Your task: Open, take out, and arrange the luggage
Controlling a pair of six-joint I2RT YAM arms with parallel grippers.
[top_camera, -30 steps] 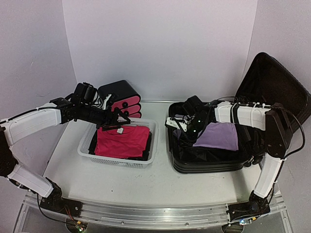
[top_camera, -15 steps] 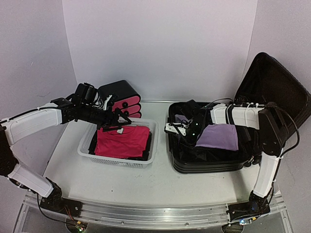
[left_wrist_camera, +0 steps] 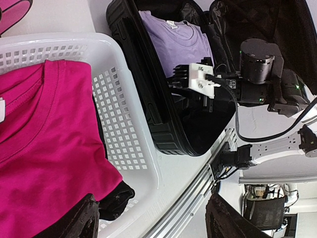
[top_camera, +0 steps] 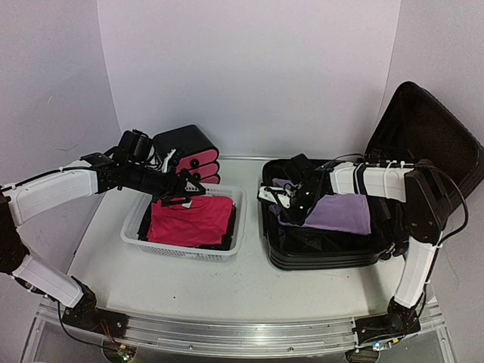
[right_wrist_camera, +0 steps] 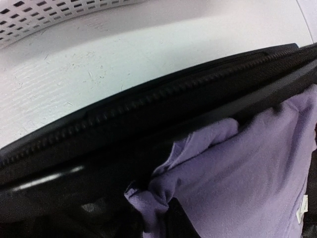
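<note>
Checking containers, luggage open on the right side of the table.
luggage lies flat near the right arm, lid tipped up against the right wall. It holds a lavender shirt on black lining. right gripper is down inside, at the shirt's left edge by the suitcase wall; wrist view shows cloth bunched there, but I can't tell if the jaws are clamped on it. White mesh basket sits left of the luggage and holds a magenta shirt on top of a black garment. left gripper hovers over the basket's far rim, jaws apart and holding nothing. Black box with three pink drawers sits behind the basket.
</note>
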